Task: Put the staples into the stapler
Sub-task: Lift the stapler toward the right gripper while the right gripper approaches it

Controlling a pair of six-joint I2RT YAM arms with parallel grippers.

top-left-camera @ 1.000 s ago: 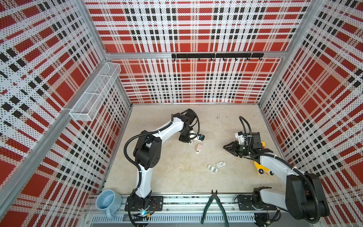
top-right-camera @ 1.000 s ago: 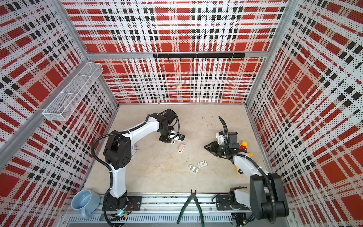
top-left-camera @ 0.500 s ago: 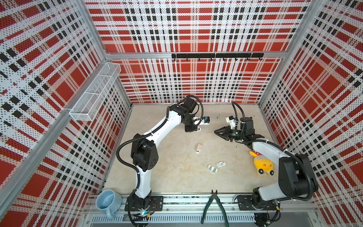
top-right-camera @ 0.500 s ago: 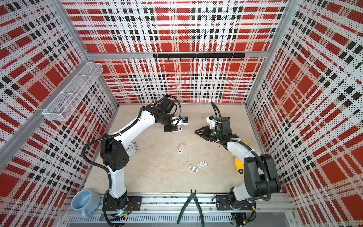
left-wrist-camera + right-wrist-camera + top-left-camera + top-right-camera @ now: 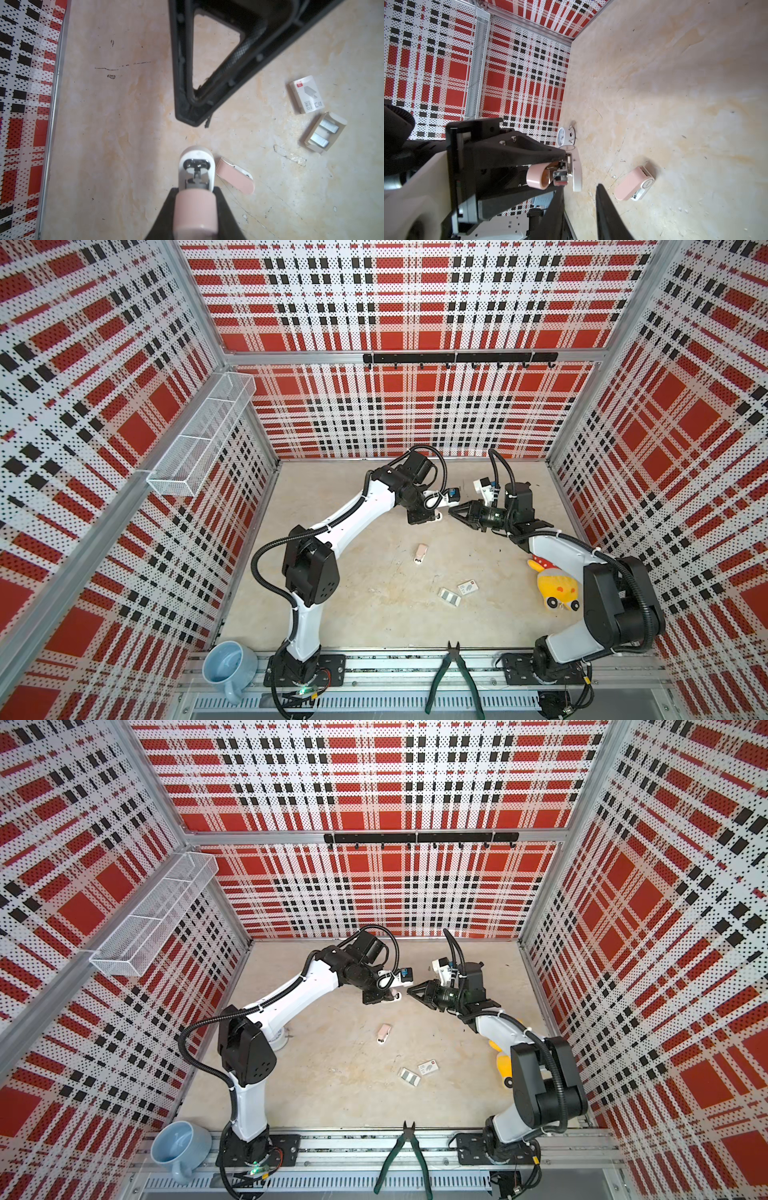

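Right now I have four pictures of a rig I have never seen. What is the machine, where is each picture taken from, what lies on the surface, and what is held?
These are two white robot arms, each ending in a two-finger gripper. The two wide pictures look down from overhead and are nearly alike. The two close ones come from cameras on the wrists. The left gripper is shut on a small pink and white stapler, which is opened up. The right gripper points at it, fingers slightly apart, with nothing seen between them. On the table lie staples in an open cardboard tray, a white box, a loose pink piece and a yellow toy.
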